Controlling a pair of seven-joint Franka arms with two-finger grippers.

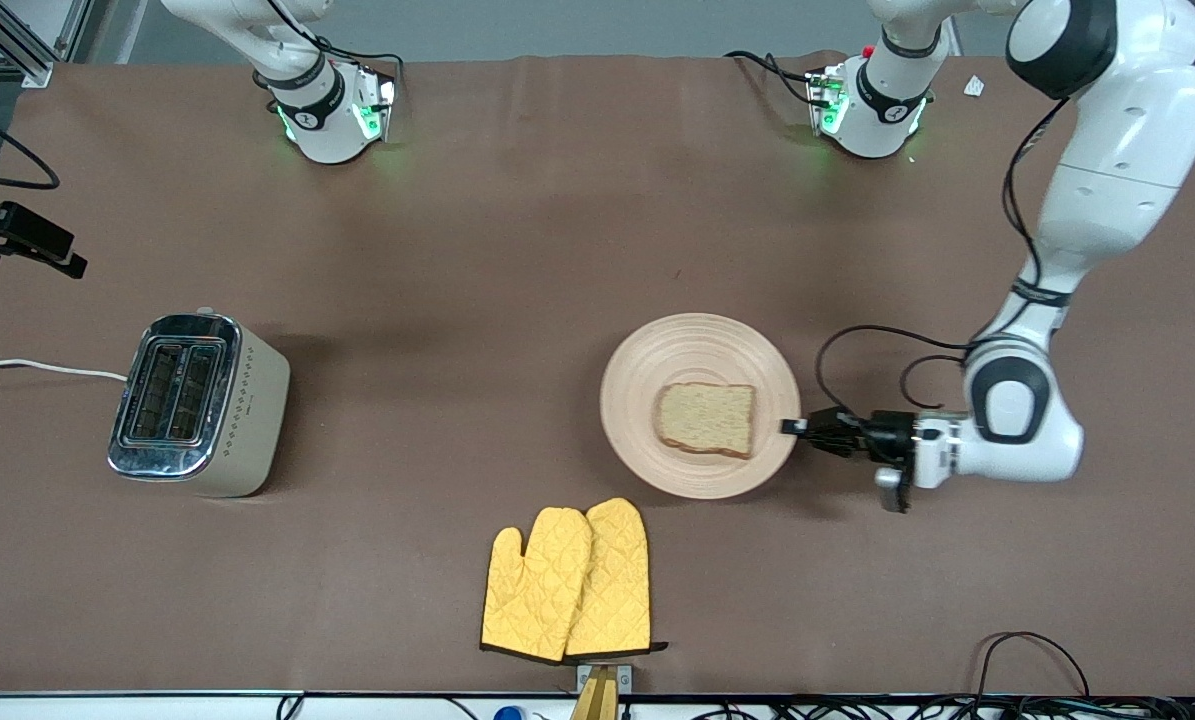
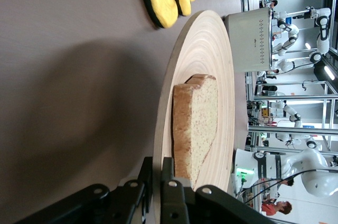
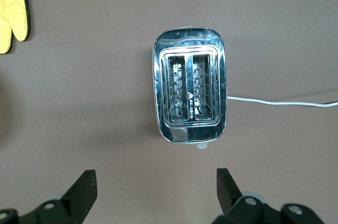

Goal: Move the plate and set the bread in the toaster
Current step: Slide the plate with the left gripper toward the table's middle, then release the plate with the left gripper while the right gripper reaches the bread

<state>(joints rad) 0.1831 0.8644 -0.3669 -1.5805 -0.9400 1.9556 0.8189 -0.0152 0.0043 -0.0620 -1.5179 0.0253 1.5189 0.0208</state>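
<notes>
Gripping the plate [image 1: 700,405] by its rim at the left arm's end, the left gripper [image 1: 795,427] has its fingers [image 2: 168,192] pinched close together, one on each face of the edge. On the plate lies the bread [image 1: 706,419], flat and near the middle. Nearer the front camera than the plate sit two yellow oven mitts [image 1: 569,582]. Well apart from the plate, toward the right arm's end, stands the toaster [image 1: 195,403]; the right gripper [image 3: 153,192] hangs over it, jaws spread wide and holding nothing.
</notes>
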